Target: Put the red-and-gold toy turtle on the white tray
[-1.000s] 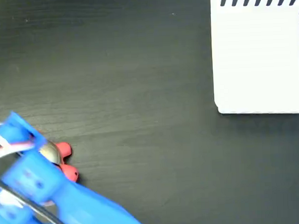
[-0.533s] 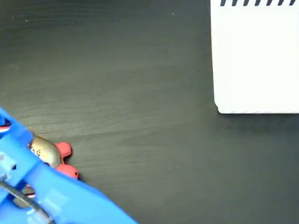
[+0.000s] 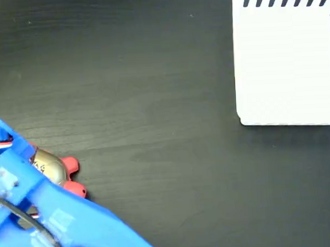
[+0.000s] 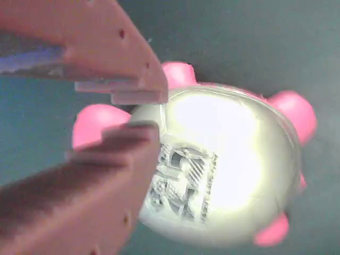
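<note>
The red-and-gold toy turtle (image 3: 56, 171) sat on the dark table (image 3: 153, 113) near its lower-left corner in the fixed view, gold shell up, two red feet showing on its right side. The blue arm reached in from that same corner, and its hand (image 4: 139, 112) was right over the turtle. In the wrist view the two fingers stood very close together at the left rim of the shell, beside the sticker, with only a thin gap between them. I could not tell whether they pinched the shell edge or merely hovered above it.

The white tray (image 3: 286, 69) lay well apart at the table's upper-right corner, with nothing on it. By my judgement the task was at its start: the turtle was not yet lifted, and the grasp, the carry across the table and the placing were all left.
</note>
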You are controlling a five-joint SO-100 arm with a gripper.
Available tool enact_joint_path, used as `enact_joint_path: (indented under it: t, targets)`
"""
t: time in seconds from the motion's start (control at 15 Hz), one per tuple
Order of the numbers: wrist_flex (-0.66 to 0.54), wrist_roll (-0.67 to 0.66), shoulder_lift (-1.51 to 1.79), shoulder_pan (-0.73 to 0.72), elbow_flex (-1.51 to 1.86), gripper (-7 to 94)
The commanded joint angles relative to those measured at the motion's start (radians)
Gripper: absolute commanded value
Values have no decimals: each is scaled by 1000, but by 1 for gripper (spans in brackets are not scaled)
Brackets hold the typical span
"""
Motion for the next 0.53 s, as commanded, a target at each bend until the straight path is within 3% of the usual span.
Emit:
enact_joint_path:
  t: [0.0, 0.2, 0.33, 0.47]
  targets:
    - [-9, 38, 95, -11, 0, 9]
    - [-6, 43, 91, 5, 0, 12]
    - [-2, 51, 54, 14, 2, 24]
    - [11, 58, 38, 20, 2, 24]
